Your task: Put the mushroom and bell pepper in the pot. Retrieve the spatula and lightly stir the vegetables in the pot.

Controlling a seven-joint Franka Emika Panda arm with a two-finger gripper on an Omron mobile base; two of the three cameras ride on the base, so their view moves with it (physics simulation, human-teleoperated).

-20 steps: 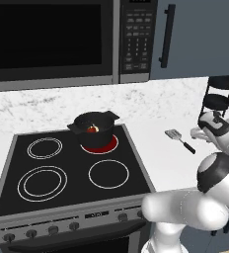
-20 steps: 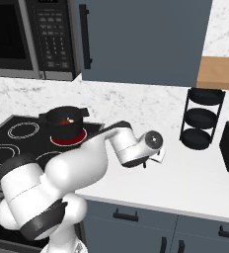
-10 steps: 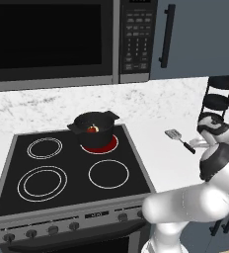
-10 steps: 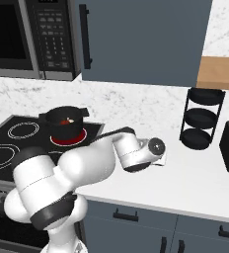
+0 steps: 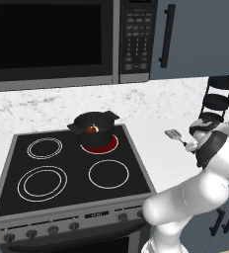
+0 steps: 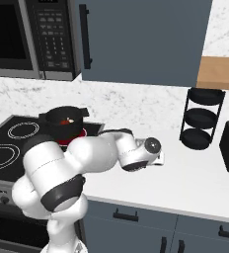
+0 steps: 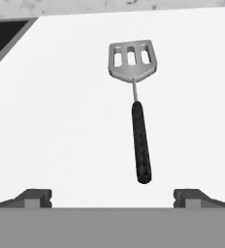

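Arm swung lower over spatula [image 7: 135, 92], slotted head pointing away, jaws wide.

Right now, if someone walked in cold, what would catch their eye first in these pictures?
Probably the slotted spatula lying alone on the white counter, framed between the open gripper tips. Next, the black pot on the glowing red back burner of the stove, with a red bell pepper piece inside.

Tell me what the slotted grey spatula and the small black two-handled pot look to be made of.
Slotted grey spatula: head looks like brushed metal, flat grey with a dull sheen, on a thin wire neck; its dark ribbed handle suggests rubber or plastic. Small black two-handled pot: matte black, perhaps cast iron or coated metal; the render leaves it open.
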